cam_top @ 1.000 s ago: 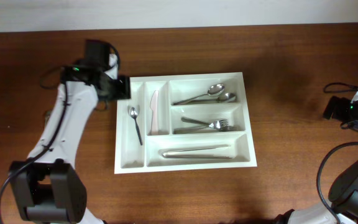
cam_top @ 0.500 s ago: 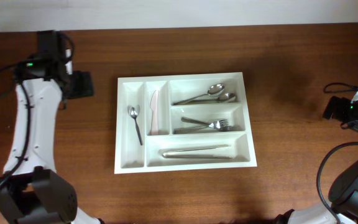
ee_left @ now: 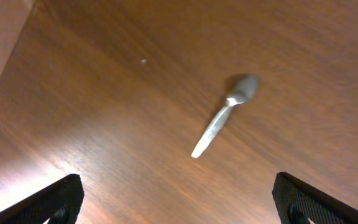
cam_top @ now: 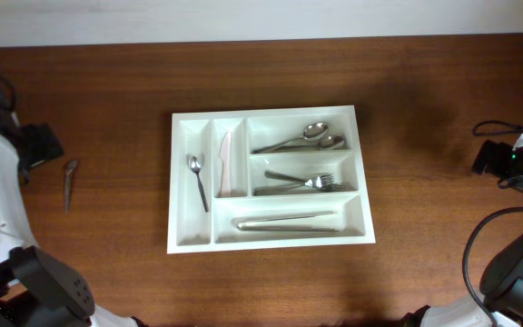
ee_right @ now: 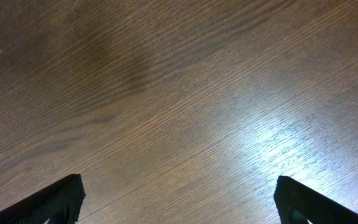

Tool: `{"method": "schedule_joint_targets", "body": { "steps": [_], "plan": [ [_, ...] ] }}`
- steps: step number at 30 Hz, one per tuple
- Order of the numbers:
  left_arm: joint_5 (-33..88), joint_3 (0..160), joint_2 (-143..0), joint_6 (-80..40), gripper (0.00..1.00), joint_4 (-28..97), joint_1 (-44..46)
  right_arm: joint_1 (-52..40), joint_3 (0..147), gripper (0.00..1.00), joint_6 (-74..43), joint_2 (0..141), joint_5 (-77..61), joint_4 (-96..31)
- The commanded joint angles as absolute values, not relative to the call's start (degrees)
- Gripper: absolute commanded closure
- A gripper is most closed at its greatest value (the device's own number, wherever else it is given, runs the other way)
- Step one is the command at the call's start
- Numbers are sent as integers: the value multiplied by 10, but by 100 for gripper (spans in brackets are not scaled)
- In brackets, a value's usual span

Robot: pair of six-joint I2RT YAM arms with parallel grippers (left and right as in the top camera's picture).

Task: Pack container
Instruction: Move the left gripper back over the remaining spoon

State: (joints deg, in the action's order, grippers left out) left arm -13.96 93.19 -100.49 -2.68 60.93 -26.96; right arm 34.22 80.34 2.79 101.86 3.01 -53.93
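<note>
Overhead view: the container [cam_top: 189,227] is a big white tray. It lies flat in the middle of the brown table [cam_top: 425,91].
Inside the container: a small spoon [cam_top: 197,179] is in the far left narrow slot and a white knife [cam_top: 226,163] is in the narrow slot next to it. Two big spoons [cam_top: 300,138] are in the top wide slot, forks [cam_top: 302,183] in the middle one and long silver pieces [cam_top: 287,222] in the bottom one.
Loose spoon: one more little spoon [ee_left: 224,115] lies flat on the wood, well apart from the tray, out on the left.
Left gripper: the left gripper [ee_left: 179,205] is near that little spoon, a bit to one side of it. Its fingers are spread wide and it holds nothing.
Right gripper: the right gripper [ee_right: 179,202] is far off on the right over bare wood. Its fingers are spread wide too, and it holds nothing.
What is left: I think only the little spoon needs to go in.
What could go wrong: the spoon is thin and flat, so the fingers could slide over it or push it away. It could slip out on the long way to the tray. It could also land crooked across a wall, because the slot is narrow.
</note>
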Motion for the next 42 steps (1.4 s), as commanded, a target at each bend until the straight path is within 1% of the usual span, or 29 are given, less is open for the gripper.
{"method": "schedule_joint_targets", "body": {
  "steps": [1, 4, 10, 13, 21, 26, 31, 34, 42],
  "plan": [
    [-103, 888, -995, 43, 1, 580, -286, 345, 800, 1, 23, 1017, 33, -539],
    [-61, 848, -997, 88, 1, 529, -289, 345, 800, 1, 23, 1017, 33, -539],
    [-58, 770, -1009, 91, 1, 411, -289, 345, 800, 1, 23, 1017, 33, -539],
    [-57, 741, -1015, 91, 1, 379, -289, 345, 800, 1, 23, 1017, 33, -539],
    [-46, 722, -1054, 104, 1, 370, -289, 345, 800, 1, 23, 1017, 33, -539],
    [-5, 722, -1079, 125, 1, 359, -289, 345, 800, 1, 23, 1017, 33, -539],
    [8, 722, -1094, 131, 1, 351, -289, 345, 800, 1, 23, 1017, 33, -539],
    [22, 722, -1100, 157, 1, 351, -289, 345, 800, 1, 23, 1017, 33, -539],
    [22, 722, -1115, 184, 1, 349, -289, 345, 800, 1, 23, 1017, 33, -539]
  ]
}}
